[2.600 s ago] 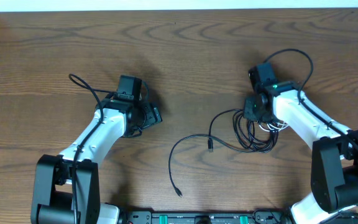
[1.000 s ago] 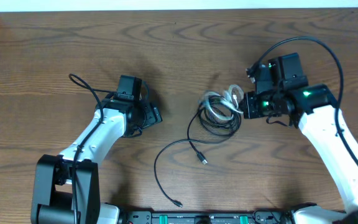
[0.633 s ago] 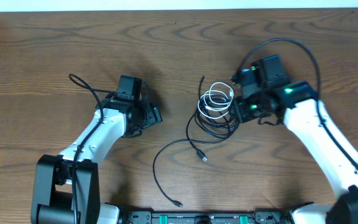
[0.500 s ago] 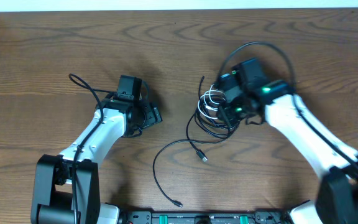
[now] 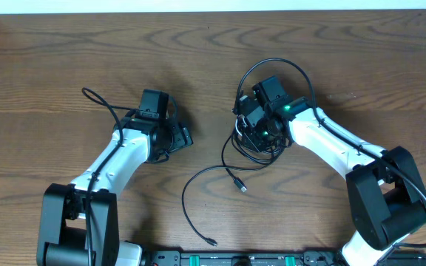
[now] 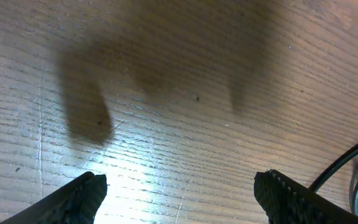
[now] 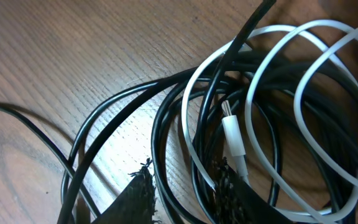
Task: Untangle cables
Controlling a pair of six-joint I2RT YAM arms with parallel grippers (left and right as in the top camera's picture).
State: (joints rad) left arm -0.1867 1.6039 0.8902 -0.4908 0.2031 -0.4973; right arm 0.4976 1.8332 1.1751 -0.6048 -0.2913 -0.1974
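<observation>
**Right fingers down on the cable pile**

The cables (image 5: pixel 260 150) lie in a messy pile on the brown wood worktop (image 5: pixel 65 59), a bit right of the middle. The right fingers (image 5: pixel 251 127) are down on the top left part of the pile. The right arm (image 5: pixel 324 140) reaches in from the right and hides some of the loops from above. The right wire (image 5: pixel 272 65), a thick black one that belongs to the arm, makes a big arch over the same spot.

In the right wrist view, the two dark fingertips (image 7: pixel 140 194) stand a little apart. A black loop and a bit of the white cord (image 7: pixel 235 149) run through the gap between them. I cannot tell if the fingers squeeze the cords or only sit around them. The white cord makes round loops that go over and under the black ones.

A loose cord (image 5: pixel 184 198) comes out of the pile, bends left and down, and ends in a small plug (image 5: pixel 211 241) near the front edge. A short end (image 5: pixel 241 188) with its own plug lies just below the pile.

The left fingers (image 5: pixel 174 137) are well apart from the pile, on the left, with bare wood between. They are spread wide and grasp nothing; only wood shows under them. A black line (image 6: pixel 347 171) shows at the right edge of the left wrist view, and I cannot tell which cord it is. The left wire (image 5: pixel 98 100) curls beside the left arm (image 5: pixel 117 159).
</observation>
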